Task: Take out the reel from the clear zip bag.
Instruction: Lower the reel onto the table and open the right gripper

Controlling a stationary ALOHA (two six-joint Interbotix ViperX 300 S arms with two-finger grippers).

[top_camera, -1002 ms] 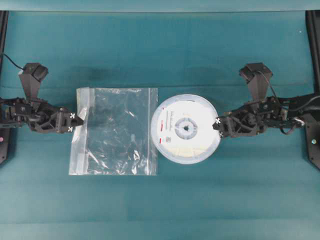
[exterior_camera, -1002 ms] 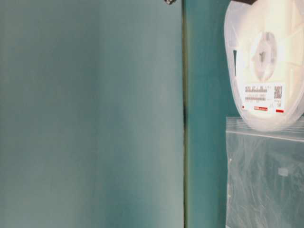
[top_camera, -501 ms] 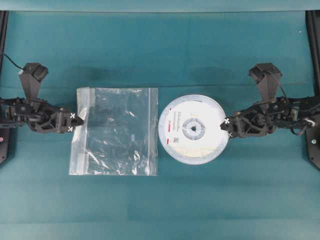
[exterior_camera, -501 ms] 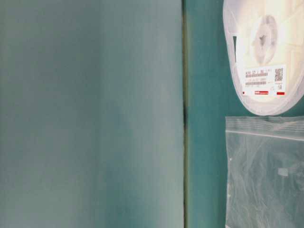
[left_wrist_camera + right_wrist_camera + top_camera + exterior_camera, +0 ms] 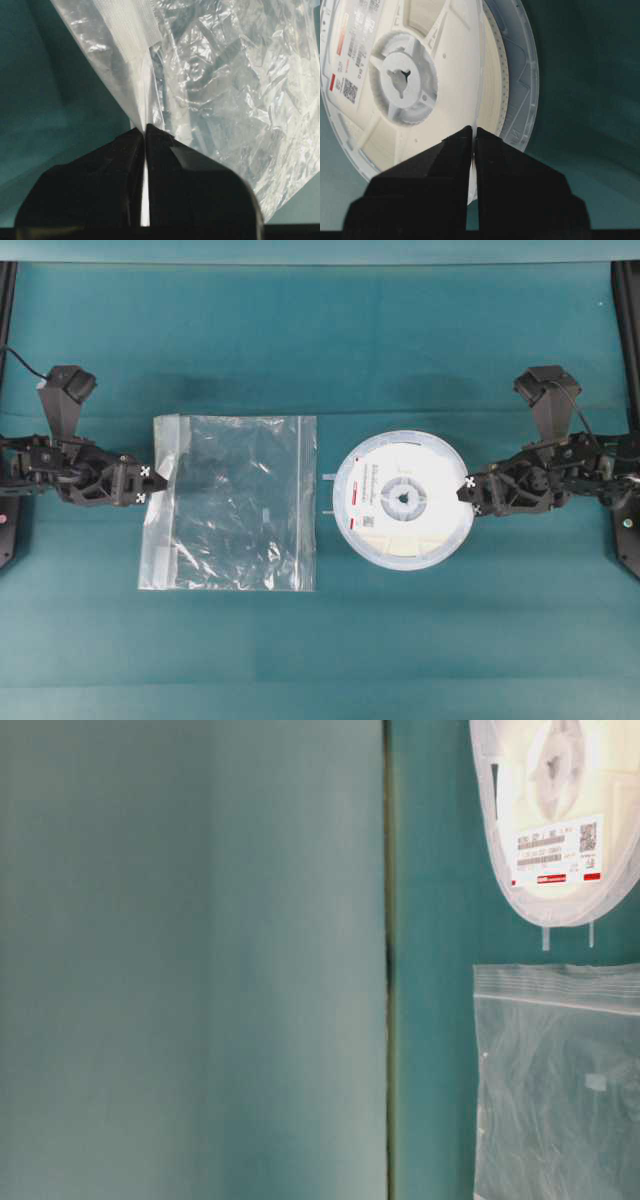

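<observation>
The reel [image 5: 403, 500] lies fully outside the clear zip bag [image 5: 232, 503], right of centre on the teal table surface [image 5: 320, 340] in the overhead view, with a strip of bare surface separating the two items. The right gripper [image 5: 471, 496] is clamped on the right-hand rim of the reel; the right wrist view shows both black fingers [image 5: 435, 175] pressed together on the thin flange edge, with the grey hub [image 5: 402, 82] and the printed label [image 5: 347, 55] visible on the reel face. Two short pale tabs [image 5: 327, 493] project from the left rim of the reel toward the bag. The bag lies flat and crinkled left of centre, with its zip strip along the edge facing the reel and whitish tape patches along the opposite, left edge. The left gripper [image 5: 150, 485] is clamped on that left edge near its middle; the left wrist view shows the fingers [image 5: 165, 175] closed on a pinched fold of plastic [image 5: 145, 120]. In the table-level view the reel label carries a red mark [image 5: 551, 879], and the reel rim stands clear of the zip edge [image 5: 560, 1003]
</observation>
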